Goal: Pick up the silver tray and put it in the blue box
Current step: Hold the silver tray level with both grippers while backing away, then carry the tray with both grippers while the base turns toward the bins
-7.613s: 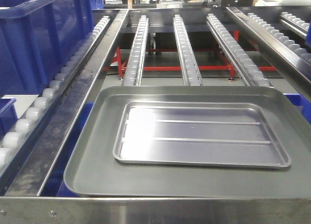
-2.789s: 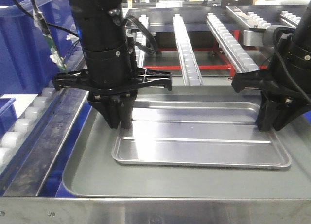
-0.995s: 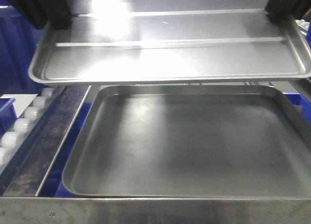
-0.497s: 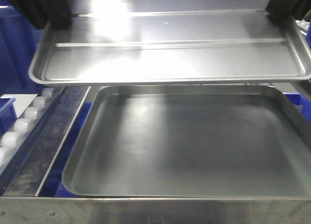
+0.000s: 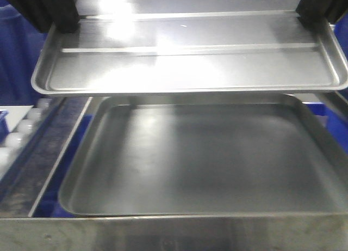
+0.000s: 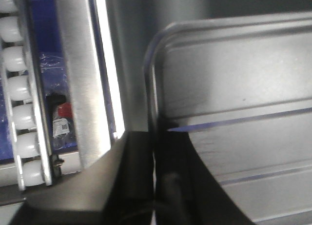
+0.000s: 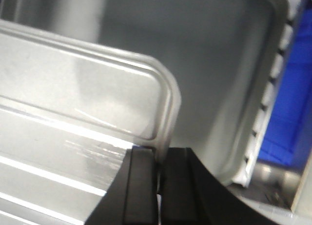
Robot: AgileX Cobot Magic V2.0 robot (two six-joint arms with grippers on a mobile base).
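The silver tray (image 5: 190, 60) hangs level in the air across the top of the front view, its two long ribs showing. My left gripper (image 5: 64, 23) is shut on the tray's left rim and my right gripper (image 5: 311, 17) on its right rim. In the left wrist view the black fingers (image 6: 139, 156) of the left gripper (image 6: 155, 137) pinch the rim of the silver tray (image 6: 234, 88). The right gripper (image 7: 160, 154) clamps the rim of the silver tray (image 7: 73, 98) near a rounded corner. A blurred wall of the blue box (image 5: 15, 55) shows at far left.
A larger dull grey tray (image 5: 190, 158) lies directly under the held one, also seen as the grey tray (image 7: 209, 49). A steel rail (image 5: 49, 147) and white rollers (image 5: 24, 123) run along the left. A steel edge (image 5: 174, 232) crosses the front. More blue plastic (image 7: 287, 112) lies to the right.
The grey tray, rail and rollers below have slid left and look nearer in the front view. The held silver tray and both grippers keep the same place in the frame.
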